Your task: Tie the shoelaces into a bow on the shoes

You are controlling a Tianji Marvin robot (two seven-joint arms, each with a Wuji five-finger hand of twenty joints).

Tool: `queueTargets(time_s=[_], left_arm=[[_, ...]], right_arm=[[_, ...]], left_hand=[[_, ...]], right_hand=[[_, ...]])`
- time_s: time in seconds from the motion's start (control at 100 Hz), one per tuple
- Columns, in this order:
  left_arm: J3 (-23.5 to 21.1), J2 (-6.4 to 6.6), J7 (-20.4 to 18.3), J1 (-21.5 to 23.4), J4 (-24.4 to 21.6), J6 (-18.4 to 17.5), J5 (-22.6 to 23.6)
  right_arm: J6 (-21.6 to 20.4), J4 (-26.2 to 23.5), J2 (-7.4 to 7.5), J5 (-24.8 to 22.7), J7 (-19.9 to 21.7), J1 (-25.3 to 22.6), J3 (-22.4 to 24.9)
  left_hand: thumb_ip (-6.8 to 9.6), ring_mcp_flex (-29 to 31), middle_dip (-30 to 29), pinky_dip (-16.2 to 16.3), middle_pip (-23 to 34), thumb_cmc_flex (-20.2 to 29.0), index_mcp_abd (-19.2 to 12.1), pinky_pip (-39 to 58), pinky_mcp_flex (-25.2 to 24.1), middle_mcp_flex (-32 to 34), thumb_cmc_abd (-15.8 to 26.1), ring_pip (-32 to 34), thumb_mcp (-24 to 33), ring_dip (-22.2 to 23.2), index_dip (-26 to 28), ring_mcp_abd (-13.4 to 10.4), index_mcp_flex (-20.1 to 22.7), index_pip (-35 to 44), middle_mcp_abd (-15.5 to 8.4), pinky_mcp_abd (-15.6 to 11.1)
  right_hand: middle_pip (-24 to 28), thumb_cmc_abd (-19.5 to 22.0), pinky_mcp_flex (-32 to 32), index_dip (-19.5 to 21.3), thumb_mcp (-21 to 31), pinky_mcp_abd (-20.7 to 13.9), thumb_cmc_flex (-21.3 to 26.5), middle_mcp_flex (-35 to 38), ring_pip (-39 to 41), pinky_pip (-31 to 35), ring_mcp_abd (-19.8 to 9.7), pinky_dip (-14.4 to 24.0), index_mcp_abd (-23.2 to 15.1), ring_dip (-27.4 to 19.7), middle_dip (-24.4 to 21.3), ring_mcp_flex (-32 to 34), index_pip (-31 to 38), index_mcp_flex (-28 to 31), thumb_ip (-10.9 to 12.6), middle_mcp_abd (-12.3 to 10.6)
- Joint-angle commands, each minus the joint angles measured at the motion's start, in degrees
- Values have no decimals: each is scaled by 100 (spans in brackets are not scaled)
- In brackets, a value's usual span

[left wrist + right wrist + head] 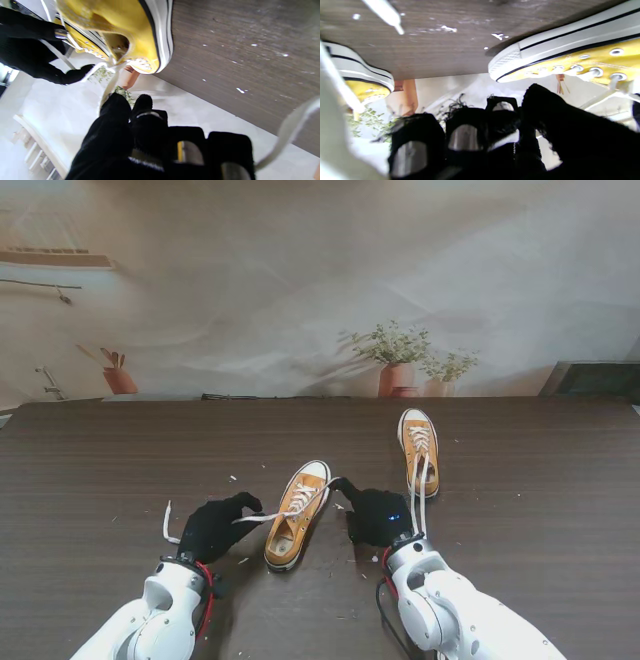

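- The left hand (215, 525), in a black glove, is held above the dark wooden tabletop (90, 470) to the left of the nearer shoe; its thumb and forefinger are pinched on a white lace end (262, 518) that runs tight from the shoe's eyelets. In the left wrist view the lace passes between the black fingers (117, 110).
- A loose stretch of the same white lace (168, 522) curls out beyond the left side of that hand.
- The nearer yellow shoe (296, 515) lies between the two hands, heel toward the robot and white toe cap pointing away and to the right. Its laces are threaded but no bow shows.
- The right hand (378, 515), also black-gloved, lies just right of that shoe, one finger stretched toward the shoe's toe end. The other lace (328, 488) leads to that finger, and the hand appears closed on it.
- The second yellow shoe (419, 442) stands farther away and to the right, toe pointing away; its white laces (420, 495) trail untied back past the right hand.
- Small white specks (233, 478) dot the tabletop.
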Motion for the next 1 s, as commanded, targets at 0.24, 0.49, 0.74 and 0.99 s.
queueTargets(time_s=[0.24, 0.49, 0.74, 0.99], left_arm=[[49, -40, -17, -80, 80, -518, -478], [248, -140, -508, -391, 447, -1004, -1773], [499, -110, -1036, -641, 608, -1310, -2366], [581, -46, -1285, -650, 559, -1213, -2350]], right_arm=[[-631, 125, -105, -49, -561, 55, -30], [-989, 153, -109, -270, -1102, 118, -80], [-1050, 164, -101, -370, -1234, 179, -170], [-1037, 198, -134, -288, -1243, 186, -164]], left_hand=[[-78, 59, 189, -230, 105, -147, -404, 1453, 194, 134, -80, 179, 502, -73, -1330, 9, 69, -2866, 294, -774], [-179, 58, 141, -401, -122, -670, -281, 1453, 171, 82, -594, 22, 1444, -32, -1730, 377, 256, -3606, 415, -608], [-214, 60, 134, -368, -123, -855, -241, 1453, 173, 126, -775, 41, 1874, -7, -1700, 340, 456, -3530, 461, -632], [-196, 60, 188, -418, -59, -152, -285, 1453, 176, 132, -814, 86, 918, -35, -604, 194, 520, -1188, 537, -693]], right_hand=[[-328, -216, -128, 148, -58, 653, 245, -200, -654, -434, 419, -301, -516, -358, -261, 96, 135, -35, -46, 78], [-415, -243, -387, 190, -132, 664, 368, -402, -998, -659, 501, -316, -803, -538, -507, 98, 154, 219, -381, 83], [-419, -201, -429, 208, -145, 645, 371, -408, -1046, -700, 492, -303, -928, -574, -567, 100, 136, 336, -400, 70], [-441, -220, -497, 224, -192, 629, 353, -460, -1117, -755, 508, -298, -1035, -618, -603, 98, 109, 455, -424, 53]])
